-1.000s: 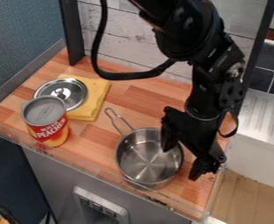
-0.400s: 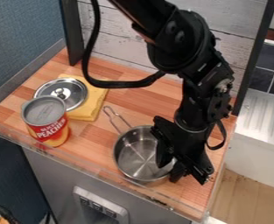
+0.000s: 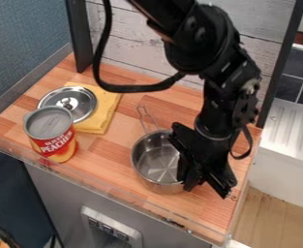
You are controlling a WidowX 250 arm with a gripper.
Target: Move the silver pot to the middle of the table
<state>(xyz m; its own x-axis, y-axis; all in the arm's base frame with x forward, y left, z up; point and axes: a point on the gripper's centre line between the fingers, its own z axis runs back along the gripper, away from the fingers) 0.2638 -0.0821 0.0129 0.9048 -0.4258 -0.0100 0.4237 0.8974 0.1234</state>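
The silver pot [image 3: 155,156] stands in the front right part of the wooden table, its wire handle pointing toward the back. Over the pot's right side hangs the black gripper [image 3: 189,182], shut on the rim there. The arm and gripper hide the pot's right edge.
A red and yellow can [image 3: 51,135] stands at the left. Behind it a metal lid [image 3: 69,102] lies on a folded yellow cloth [image 3: 104,114]. A clear low guard [image 3: 108,186] runs along the table's front edge, and a white sink unit [image 3: 288,140] is at the right.
The gripper has moved left and closed on the pot's right rim. The pot has shifted a little toward the back and turned, its handle swinging right.
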